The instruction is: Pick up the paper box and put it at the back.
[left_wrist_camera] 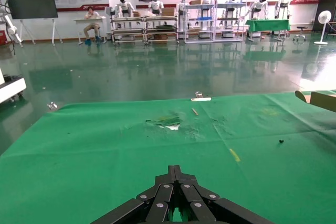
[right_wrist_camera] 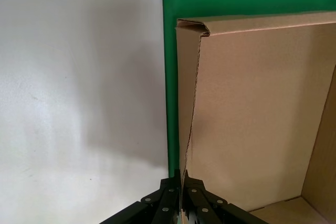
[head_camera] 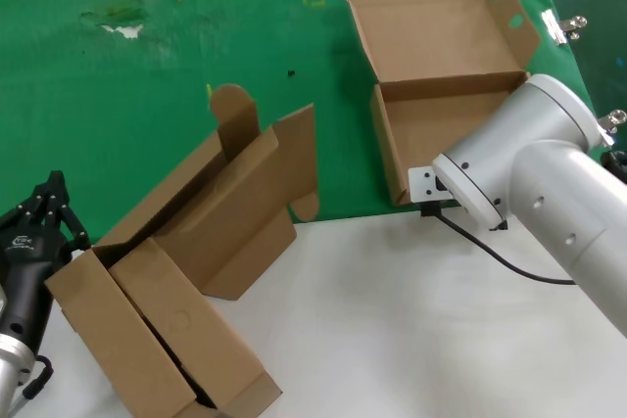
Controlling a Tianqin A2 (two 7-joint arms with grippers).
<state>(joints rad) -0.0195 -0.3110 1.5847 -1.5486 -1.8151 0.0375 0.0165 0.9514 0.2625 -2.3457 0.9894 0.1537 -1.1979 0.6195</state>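
Note:
The paper box (head_camera: 441, 56) lies open on the green cloth (head_camera: 196, 66) at the right, lid folded back with ear tabs, its near wall at the cloth's border with the white surface. My right arm (head_camera: 509, 163) reaches over that near wall and hides its fingers in the head view. In the right wrist view my right gripper (right_wrist_camera: 182, 174) is shut on the thin upper edge of the box's wall (right_wrist_camera: 252, 103). My left gripper (head_camera: 51, 183) is shut and empty at the lower left; in the left wrist view it (left_wrist_camera: 175, 169) points over the cloth (left_wrist_camera: 105, 145).
Two other open brown cardboard boxes (head_camera: 186, 271) lie at the lower left, half on the white surface (head_camera: 411, 320), right beside my left gripper. A whitish scuff (head_camera: 122, 24) marks the cloth at the far left. Metal clips (head_camera: 558, 24) lie at the cloth's right edge.

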